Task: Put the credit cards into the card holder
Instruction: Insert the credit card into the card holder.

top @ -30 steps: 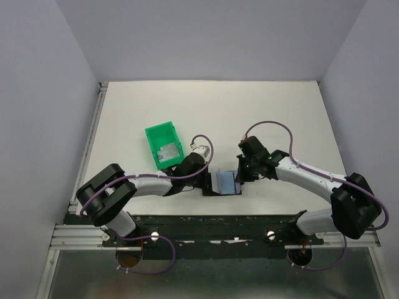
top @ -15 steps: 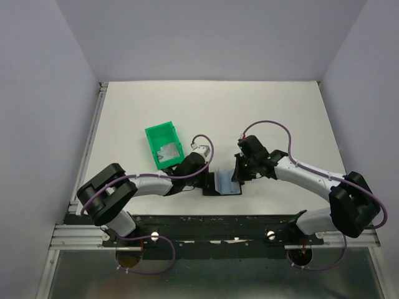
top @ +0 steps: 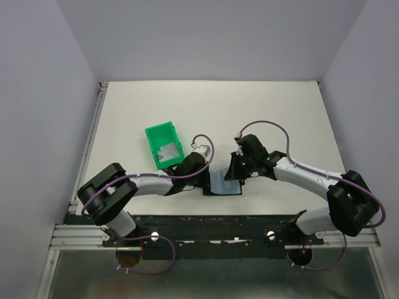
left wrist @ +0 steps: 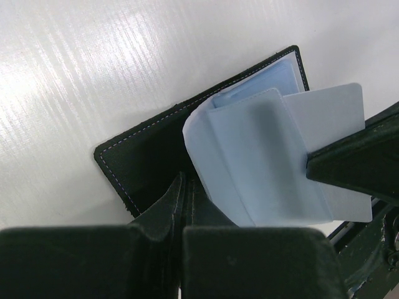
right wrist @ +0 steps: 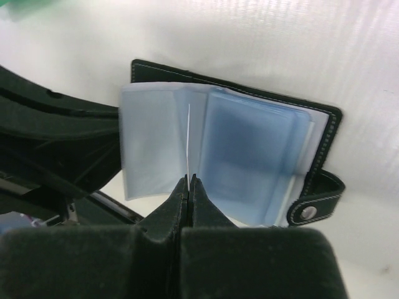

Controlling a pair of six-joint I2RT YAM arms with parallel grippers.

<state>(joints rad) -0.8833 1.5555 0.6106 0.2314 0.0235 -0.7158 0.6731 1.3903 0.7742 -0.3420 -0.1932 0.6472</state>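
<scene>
The card holder point(top: 224, 185) lies open near the table's front edge, a black wallet with pale blue plastic sleeves point(right wrist: 249, 156) fanned up and a stud point(right wrist: 307, 213) on its strap. My left gripper point(left wrist: 184, 187) is shut, with its tips down on the inside of the black left cover point(left wrist: 143, 168). My right gripper point(right wrist: 189, 180) is shut on a thin white credit card point(right wrist: 188, 137), seen edge-on and standing among the sleeves. The same card point(left wrist: 330, 112) shows flat in the left wrist view, over the sleeves' right side. I cannot tell whether it sits inside a pocket. Another silvery card point(top: 168, 152) lies in the green bin.
A green plastic bin point(top: 161, 134) stands just left of and behind the left gripper. The black rail of the arm bases point(top: 212, 221) runs right below the holder. Grey walls enclose the white table point(top: 280, 112) on three sides.
The right gripper has shifted left with its card, from the holder's right edge to over the sleeves. The left gripper and the holder have stayed put.
</scene>
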